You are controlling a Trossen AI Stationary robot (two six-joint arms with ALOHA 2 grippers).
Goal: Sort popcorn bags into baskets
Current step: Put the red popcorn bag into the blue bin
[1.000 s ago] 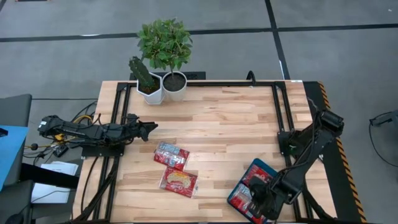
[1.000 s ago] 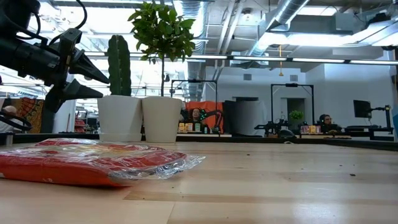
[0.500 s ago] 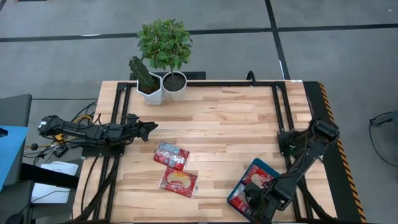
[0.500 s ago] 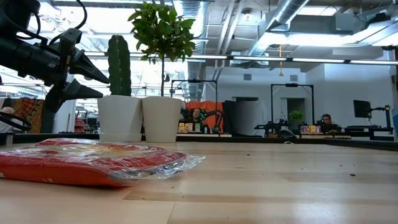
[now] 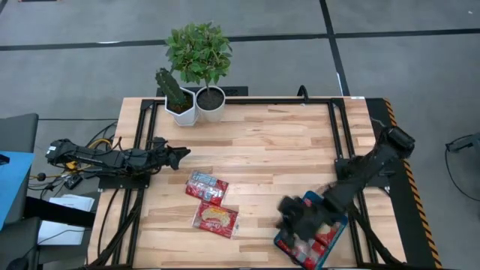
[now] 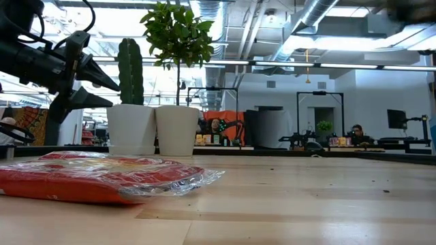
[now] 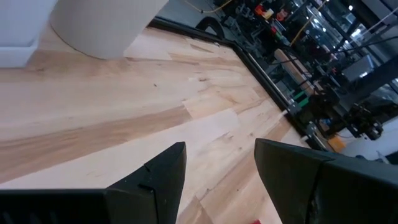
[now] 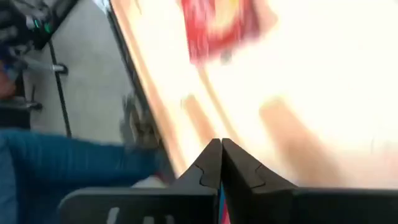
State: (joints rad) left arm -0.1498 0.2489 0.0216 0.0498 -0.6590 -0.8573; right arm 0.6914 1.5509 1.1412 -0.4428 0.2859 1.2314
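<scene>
Two red popcorn bags lie flat on the wood left of the table's middle: one [image 5: 206, 187] and one nearer the near edge [image 5: 216, 219]. The low view shows a bag [image 6: 102, 178] close up. The teal basket [image 5: 339, 225] sits at the near right corner with several red bags [image 5: 315, 244] inside. My right gripper [image 5: 289, 218] hovers blurred at the basket's left edge, shut [image 8: 221, 149] and empty; its wrist view shows a blurred red bag [image 8: 224, 25] ahead. My left gripper [image 5: 181, 154] waits open [image 7: 217, 163] above the table's left side.
Two white pots, one with a cactus [image 5: 178, 101] and one with a leafy plant [image 5: 208, 96], stand at the far edge. Black frame rails [image 5: 336, 135] run along the table's sides. Bare wood lies between the bags and the basket.
My right gripper has swung from above the basket's near end toward the table's left and a little toward the far edge, and now sits at the basket's left edge, blurred by motion. The bags on the table have stayed put.
</scene>
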